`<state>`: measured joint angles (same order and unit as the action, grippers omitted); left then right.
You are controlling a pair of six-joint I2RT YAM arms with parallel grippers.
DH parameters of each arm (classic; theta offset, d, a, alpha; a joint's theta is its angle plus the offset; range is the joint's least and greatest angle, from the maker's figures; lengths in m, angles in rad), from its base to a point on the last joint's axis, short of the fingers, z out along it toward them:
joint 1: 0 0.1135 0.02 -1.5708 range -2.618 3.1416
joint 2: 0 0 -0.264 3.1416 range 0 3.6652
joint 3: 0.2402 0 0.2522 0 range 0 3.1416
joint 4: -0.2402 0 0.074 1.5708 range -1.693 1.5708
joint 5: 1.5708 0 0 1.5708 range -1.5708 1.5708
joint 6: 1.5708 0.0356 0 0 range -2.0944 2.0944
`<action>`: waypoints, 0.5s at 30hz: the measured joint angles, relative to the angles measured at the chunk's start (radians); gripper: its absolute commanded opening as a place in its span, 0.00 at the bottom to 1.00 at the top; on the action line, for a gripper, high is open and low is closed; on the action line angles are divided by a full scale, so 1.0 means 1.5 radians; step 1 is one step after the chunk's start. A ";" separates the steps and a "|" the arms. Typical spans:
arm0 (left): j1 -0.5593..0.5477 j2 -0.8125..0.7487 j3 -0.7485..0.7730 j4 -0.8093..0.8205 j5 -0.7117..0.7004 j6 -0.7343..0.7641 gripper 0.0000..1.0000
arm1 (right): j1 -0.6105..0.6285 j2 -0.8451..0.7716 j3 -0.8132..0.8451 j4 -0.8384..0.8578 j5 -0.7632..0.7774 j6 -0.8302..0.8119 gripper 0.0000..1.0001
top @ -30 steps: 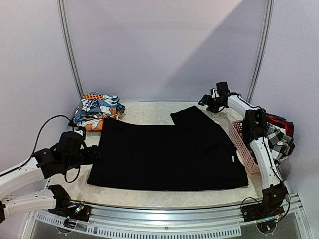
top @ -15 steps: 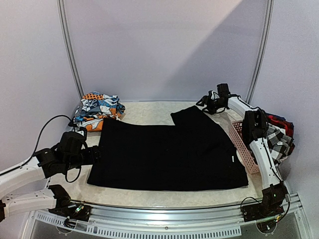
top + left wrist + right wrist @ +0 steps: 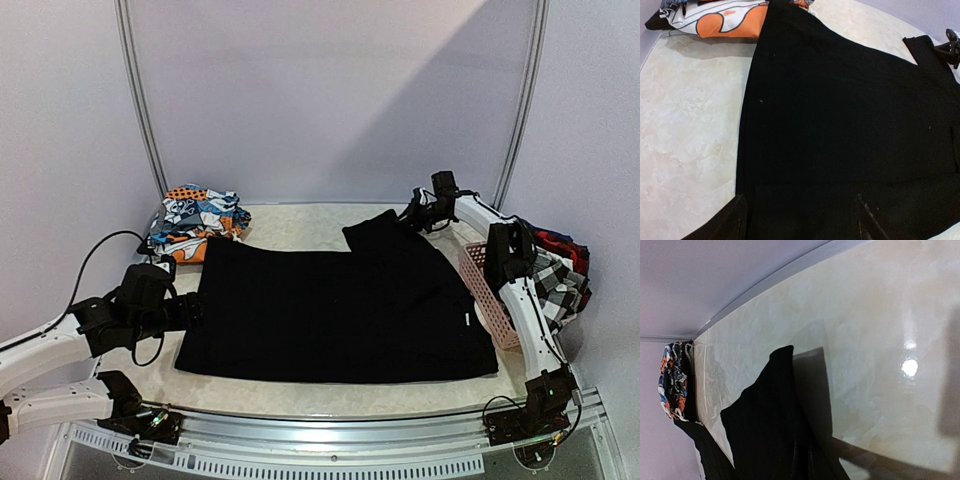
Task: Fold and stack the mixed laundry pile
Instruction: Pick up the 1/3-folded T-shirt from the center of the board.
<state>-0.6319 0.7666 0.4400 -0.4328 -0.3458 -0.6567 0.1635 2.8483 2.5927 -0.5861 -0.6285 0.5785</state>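
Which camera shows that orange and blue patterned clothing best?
The top external view: the printed pile shows nearly whole, far left on the table. The left wrist view catches only an orange-and-white edge; the right wrist view shows it small at its left border.

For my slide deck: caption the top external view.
Black garment spread flat; right gripper by its far corner, left gripper at its left edge.

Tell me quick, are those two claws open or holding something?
Left gripper: open, over the black garment.
Right gripper: nearly shut, closing on the garment by its far corner.
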 measured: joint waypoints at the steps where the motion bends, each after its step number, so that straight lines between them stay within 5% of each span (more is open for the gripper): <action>1: 0.000 0.006 0.000 0.004 -0.001 0.000 0.73 | 0.000 0.000 0.000 -0.001 0.003 -0.002 0.01; 15: 0.013 0.164 0.058 0.031 -0.039 0.014 0.63 | 0.004 -0.020 -0.035 -0.007 0.041 -0.033 0.00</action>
<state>-0.6128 1.0126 0.5266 -0.3870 -0.4042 -0.6353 0.1688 2.8178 2.5404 -0.5961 -0.5667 0.5293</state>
